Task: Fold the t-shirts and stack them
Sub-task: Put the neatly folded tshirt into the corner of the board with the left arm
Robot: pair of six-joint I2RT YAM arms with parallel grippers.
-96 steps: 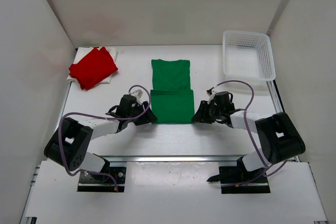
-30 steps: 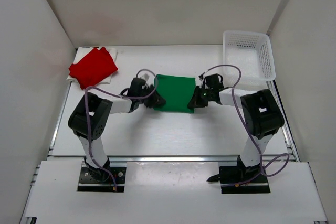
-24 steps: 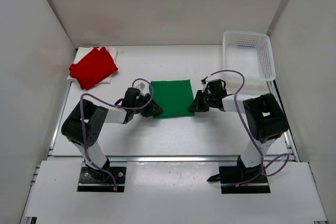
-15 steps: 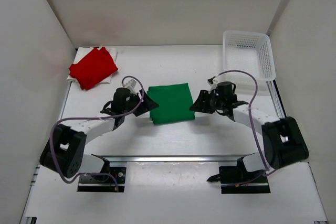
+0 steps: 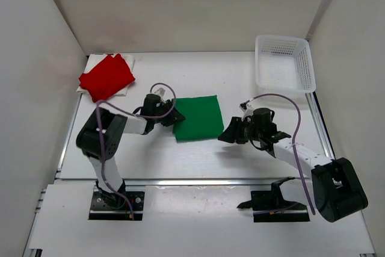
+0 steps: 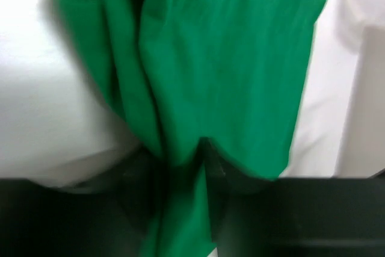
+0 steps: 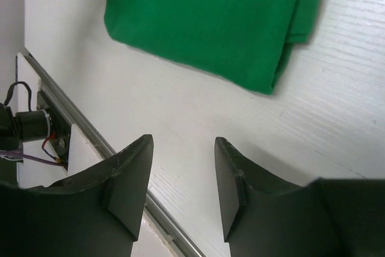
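The green t-shirt [image 5: 197,117] lies folded into a rough square mid-table, slightly askew. My left gripper [image 5: 174,118] is at its left edge. In the left wrist view a bunched fold of the green t-shirt [image 6: 228,64] runs down between the dark fingers [image 6: 210,161], and the left gripper [image 6: 177,151] is closing on it. My right gripper [image 5: 225,135] stands open, off the shirt's near right corner. In the right wrist view the right gripper [image 7: 183,142] has only bare table between its fingers, with the green t-shirt [image 7: 210,16] ahead. The red t-shirt [image 5: 107,76] lies folded on the cream-white t-shirt [image 5: 128,62] at the far left.
A white mesh basket [image 5: 284,63] stands at the far right corner. A metal rail [image 5: 204,180] runs along the table's near edge, in front of the arm bases. White walls close in the left, back and right sides.
The green t-shirt went from a long half-folded shape to a compact square. My right gripper opened, let go of it and rose a little. The left stays on its left edge.
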